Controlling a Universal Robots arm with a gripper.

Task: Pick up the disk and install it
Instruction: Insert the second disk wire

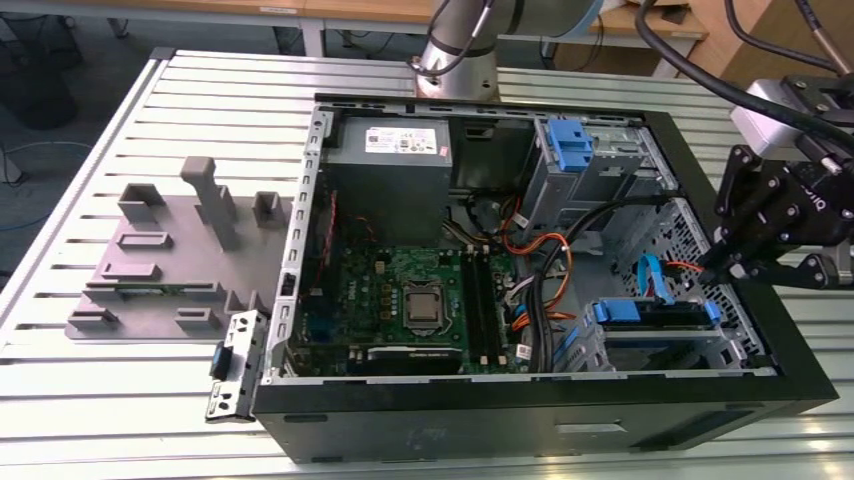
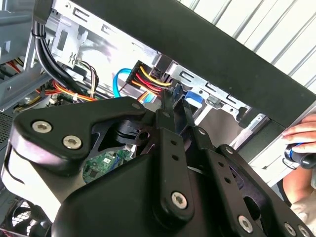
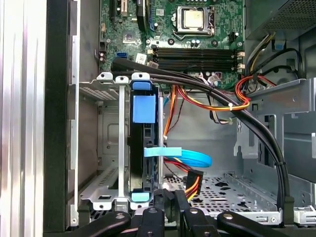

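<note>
Black claw (image 1: 730,270), slightly open around nothing, fingertips close together in both wrist views (image 2: 173,104) (image 3: 168,200), hangs at the three-o'clock edge of the open black tower computer case (image 1: 534,415) in the exterior view. At the case's four o'clock sits the silver metal drive cage (image 1: 742,345). The flat dark disk with blue plastic rails (image 1: 650,313) (image 3: 144,109) stands slotted inside it. A blue flat cable (image 3: 190,157) curls just beside the disk.

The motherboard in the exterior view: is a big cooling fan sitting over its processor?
No: the processor lies bare in its socket on the green motherboard, its metal top showing with nothing mounted over it.
</note>
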